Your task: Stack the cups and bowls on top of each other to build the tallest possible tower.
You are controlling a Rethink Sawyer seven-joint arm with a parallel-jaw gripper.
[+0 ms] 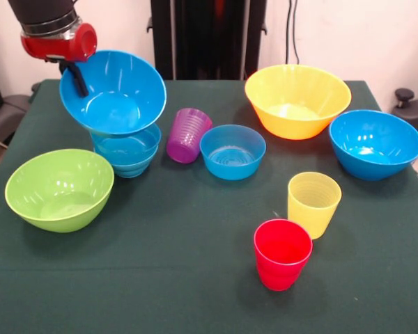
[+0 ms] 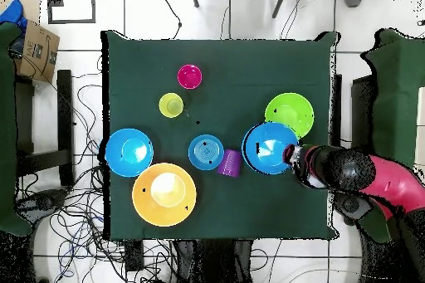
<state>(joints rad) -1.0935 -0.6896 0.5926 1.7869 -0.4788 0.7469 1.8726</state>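
Nearest, the red cup (image 1: pixel 282 252) and yellow cup (image 1: pixel 313 203) are standing loose. Farther back, the gripper (image 1: pixel 75 75) is pinching the rim of a large blue bowl (image 1: pixel 115 90), tilting directly above the small blue bowls (image 1: pixel 127 152).

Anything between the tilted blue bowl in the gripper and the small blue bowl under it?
Nothing visible. The large blue bowl, rim gripped by the gripper, still tilts above the small blue bowl. The purple cup lies beside it.

No legible text, label or number; faint print on the cardboard box (image 2: pixel 39 45) is unreadable.
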